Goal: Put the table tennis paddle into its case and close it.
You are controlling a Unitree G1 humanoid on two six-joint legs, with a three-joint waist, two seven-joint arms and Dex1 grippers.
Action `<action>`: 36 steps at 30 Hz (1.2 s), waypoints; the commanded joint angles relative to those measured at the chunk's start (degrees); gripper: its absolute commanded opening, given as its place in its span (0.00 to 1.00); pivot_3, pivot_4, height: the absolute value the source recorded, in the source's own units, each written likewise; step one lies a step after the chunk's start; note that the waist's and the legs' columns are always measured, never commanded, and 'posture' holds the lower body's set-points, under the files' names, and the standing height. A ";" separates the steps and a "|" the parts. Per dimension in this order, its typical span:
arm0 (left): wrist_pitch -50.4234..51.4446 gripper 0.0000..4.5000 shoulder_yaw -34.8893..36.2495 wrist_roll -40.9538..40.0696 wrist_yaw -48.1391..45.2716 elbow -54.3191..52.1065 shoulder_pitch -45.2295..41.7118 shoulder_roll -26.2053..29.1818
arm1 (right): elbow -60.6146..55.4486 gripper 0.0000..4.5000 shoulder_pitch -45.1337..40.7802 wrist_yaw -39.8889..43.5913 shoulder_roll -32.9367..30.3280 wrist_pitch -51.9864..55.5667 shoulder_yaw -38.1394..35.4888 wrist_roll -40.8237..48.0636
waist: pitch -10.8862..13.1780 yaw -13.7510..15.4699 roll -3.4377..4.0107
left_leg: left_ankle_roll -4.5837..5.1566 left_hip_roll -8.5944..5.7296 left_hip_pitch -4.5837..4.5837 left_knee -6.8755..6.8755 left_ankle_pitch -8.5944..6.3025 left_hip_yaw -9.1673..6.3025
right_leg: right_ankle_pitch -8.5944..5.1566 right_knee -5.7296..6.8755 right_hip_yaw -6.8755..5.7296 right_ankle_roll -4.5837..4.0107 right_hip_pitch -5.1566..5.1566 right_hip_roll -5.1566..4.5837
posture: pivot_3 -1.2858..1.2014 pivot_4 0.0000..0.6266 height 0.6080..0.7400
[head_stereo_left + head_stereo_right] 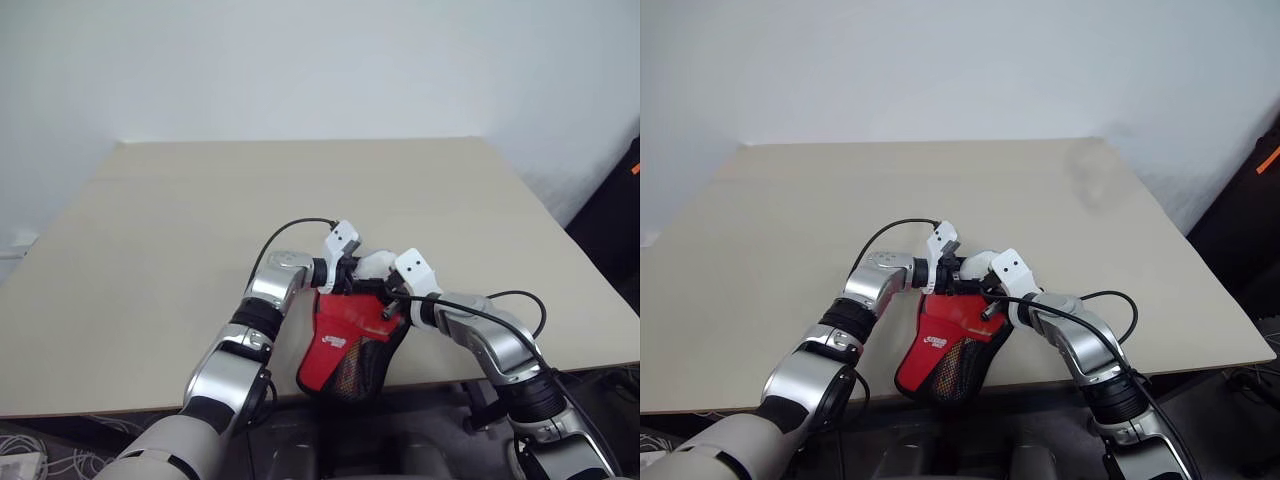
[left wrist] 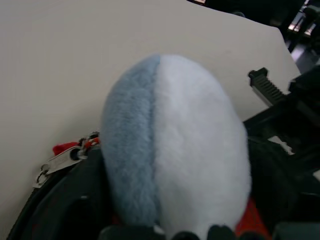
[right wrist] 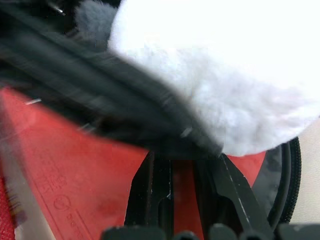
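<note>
The red case (image 1: 340,345) lies at the table's near edge, and its black mesh end (image 1: 362,370) hangs over that edge. My right gripper (image 1: 392,302) is shut over the paddle's red face. In the right wrist view the paddle's smooth red face (image 3: 65,170), with stamped print, sits inside the case's black zip rim (image 3: 292,190). The paddle's handle is hidden. My left gripper (image 1: 350,272) is at the case's top, opposite the right one, with a white and grey fuzzy pad (image 2: 175,150) between them. A metal zip pull with a red tab (image 2: 60,161) lies on the black rim.
The beige table (image 1: 300,190) stretches away beyond the case, with a white wall behind it. Black cables (image 1: 290,228) loop off both wrists. Dark equipment stands off the table's right side (image 1: 620,200).
</note>
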 commanded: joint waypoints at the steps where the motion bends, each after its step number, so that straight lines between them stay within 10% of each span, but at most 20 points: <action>1: 1.39 1.00 0.04 -0.83 -0.06 -4.76 -1.24 0.88 | 0.55 0.14 -0.55 0.49 0.30 -0.12 0.58 -0.30 | 0.00 -0.02 0.00 | 0.00 0.00 0.00 0.00 0.00 0.00 | 0.00 0.00 0.00 0.00 0.00 0.00 | 0.52 0.00 0.81; 14: 12.48 1.00 1.78 -7.43 -3.79 -25.26 0.86 10.76 | -6.11 0.18 1.44 4.24 -4.55 2.10 0.12 0.87 | 0.05 0.03 0.09 | -0.02 0.02 0.00 -0.01 0.01 0.04 | -0.01 0.03 0.05 -0.01 -0.04 0.01 | 0.52 0.00 0.81; 25: 16.70 0.22 5.47 -12.21 -0.46 -33.59 8.43 17.09 | -16.42 0.98 1.32 9.68 -15.10 7.87 -7.01 5.79 | 0.23 0.01 0.33 | -0.02 0.02 0.00 -0.01 0.01 0.04 | -0.01 0.01 0.07 -0.01 -0.05 0.02 | 0.52 0.00 0.81; 28: 14.39 0.01 4.67 -11.60 1.87 -34.38 12.32 16.27 | -15.29 1.00 -1.95 10.33 -17.20 8.09 -8.78 6.13 | 0.29 0.02 0.39 | -0.02 0.00 0.00 -0.01 0.01 0.05 | -0.01 0.00 0.07 0.00 -0.04 0.01 | 0.52 0.00 0.81; 36: 8.62 0.01 1.55 -10.62 5.98 -33.46 17.17 11.08 | -7.23 1.00 -9.37 8.84 -15.03 5.53 -8.48 5.28 | 0.39 0.34 0.33 | -0.03 0.00 -0.01 0.00 0.01 0.06 | -0.01 0.00 0.06 0.00 -0.03 0.00 | 0.52 0.00 0.81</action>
